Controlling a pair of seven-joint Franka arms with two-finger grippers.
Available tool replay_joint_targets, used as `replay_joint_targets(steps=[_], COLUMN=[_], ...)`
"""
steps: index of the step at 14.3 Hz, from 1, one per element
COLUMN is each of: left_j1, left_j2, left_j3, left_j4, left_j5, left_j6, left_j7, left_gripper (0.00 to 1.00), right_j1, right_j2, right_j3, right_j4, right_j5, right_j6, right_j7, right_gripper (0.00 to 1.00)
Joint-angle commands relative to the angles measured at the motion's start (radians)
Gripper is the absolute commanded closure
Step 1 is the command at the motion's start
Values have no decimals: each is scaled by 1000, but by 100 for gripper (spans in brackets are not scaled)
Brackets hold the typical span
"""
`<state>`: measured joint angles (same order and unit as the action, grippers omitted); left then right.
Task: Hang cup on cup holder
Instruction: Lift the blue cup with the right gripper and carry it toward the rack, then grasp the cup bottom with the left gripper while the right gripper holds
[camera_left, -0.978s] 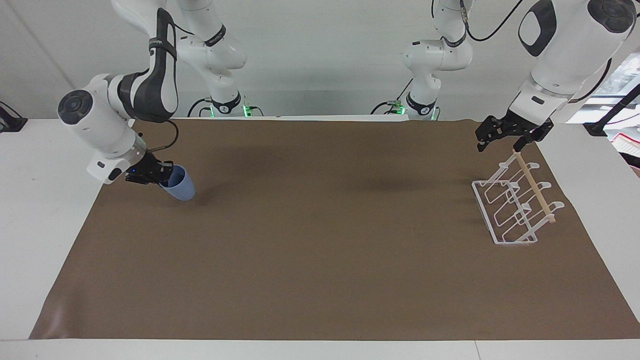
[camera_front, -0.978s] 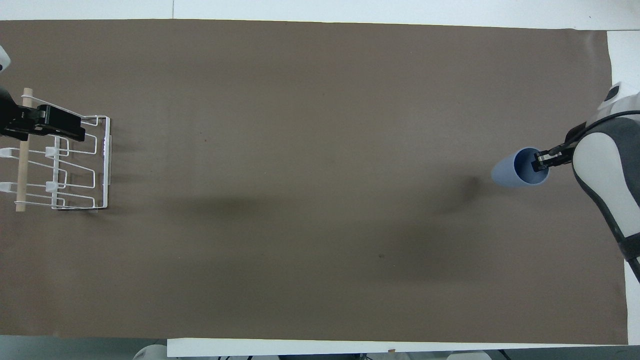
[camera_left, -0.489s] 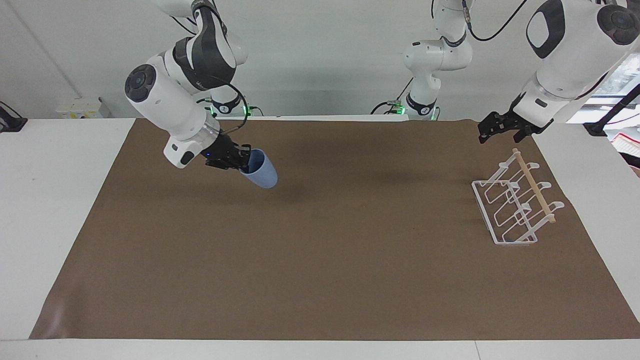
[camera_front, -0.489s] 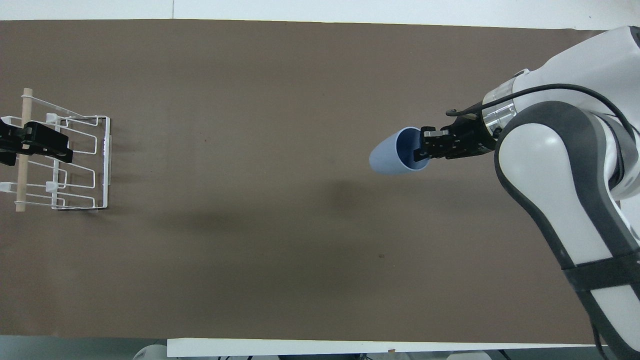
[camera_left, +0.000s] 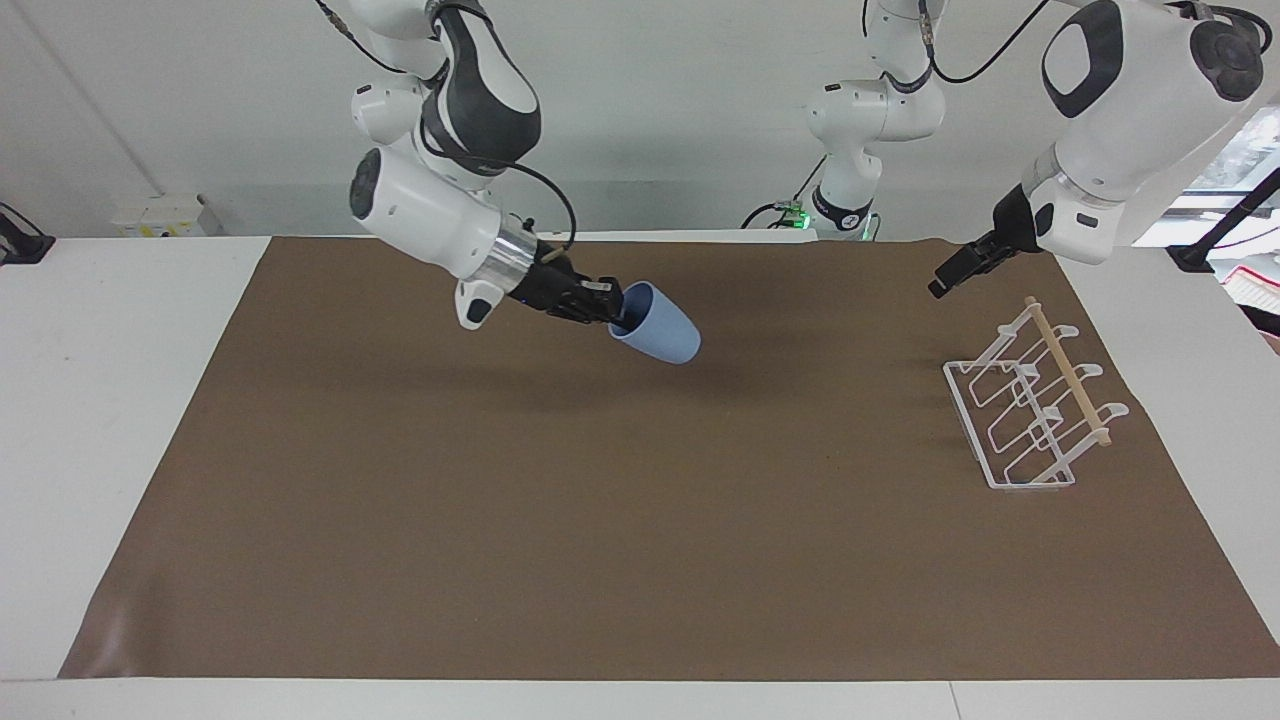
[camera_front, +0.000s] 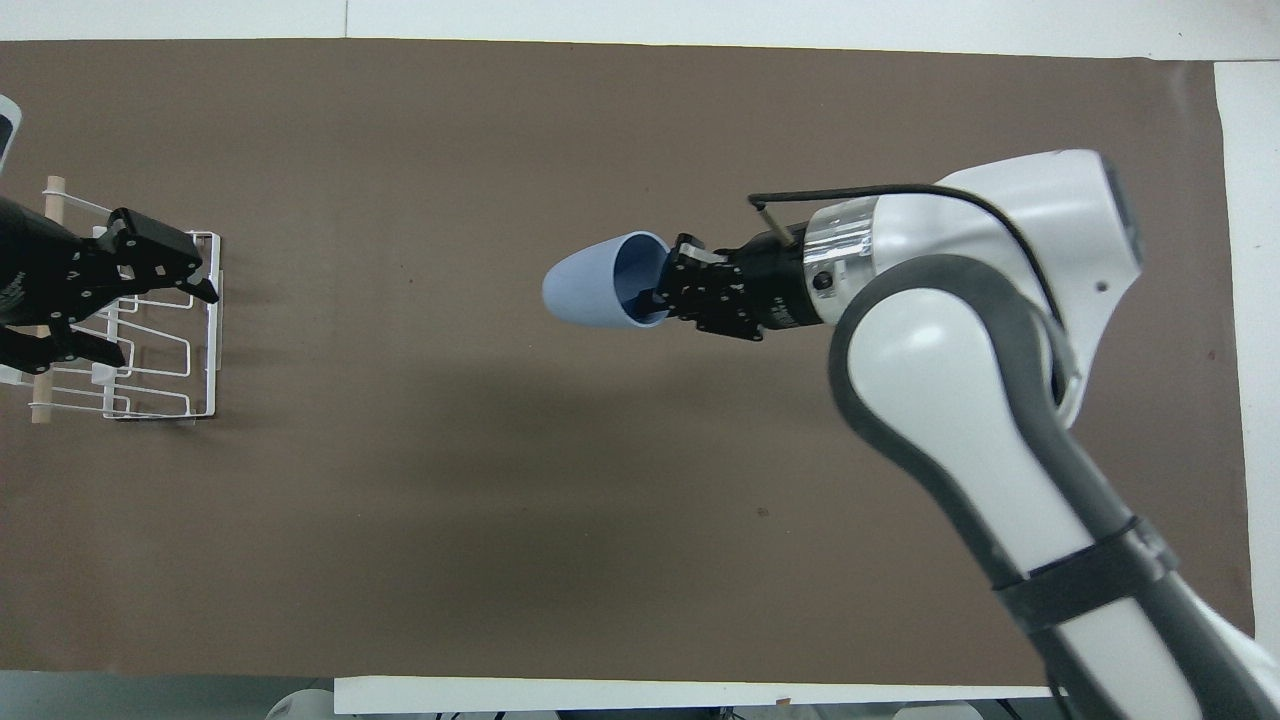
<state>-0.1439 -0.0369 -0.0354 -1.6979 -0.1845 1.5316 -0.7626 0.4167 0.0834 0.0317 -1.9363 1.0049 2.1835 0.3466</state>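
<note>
The light-blue cup (camera_left: 660, 332) is in my right gripper (camera_left: 612, 302), which is shut on its rim with one finger inside. The cup hangs tilted, almost on its side, base toward the left arm's end, above the middle of the brown mat. In the overhead view the cup (camera_front: 588, 292) sits in the right gripper (camera_front: 665, 290). The white wire cup holder (camera_left: 965, 405) with its wooden dowel (camera_left: 1068, 375) stands at the left arm's end and also shows in the overhead view (camera_front: 213, 340). My left gripper (camera_left: 943, 281) is open and empty above the holder; it shows in the overhead view (camera_front: 165, 325) too.
A brown mat (camera_left: 600, 520) covers most of the white table (camera_left: 120, 330). Nothing else lies on the mat between the cup and the cup holder.
My right arm has carried the cup from the right arm's end of the mat to above its middle, toward the holder. My left gripper has turned and shifted a little.
</note>
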Motion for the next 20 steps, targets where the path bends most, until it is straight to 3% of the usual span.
replay_joint_targets(steps=[1,5,7,11,20], left_j1=[-92,-183,-209,-266,-329], left_j2=[-32,-26,-24,-21,38], left_j3=[5,3,3,3,3], left_j4=[-42,-46,-63,-149,-230], left_j5=[-47,-90,-144,-243,-294], left_j6=[106,257,262,370,499], left_j7=[-308,-726,-842,-854,-853], left_gripper=[0,0,0,0,0], right_j1=[65,112,134,143,142], right_j2=[-28,-24,-22,-19,-19], right_j3=[-6,-6,-6,-6,-6], right_j4=[-79,-96,-96,-96,-98], right_j5=[137,184,184,184,184], right_j6=[68,124,153,171,171], right_j7=[18,29,37,38,38], right_gripper=[100,100,100,100,100])
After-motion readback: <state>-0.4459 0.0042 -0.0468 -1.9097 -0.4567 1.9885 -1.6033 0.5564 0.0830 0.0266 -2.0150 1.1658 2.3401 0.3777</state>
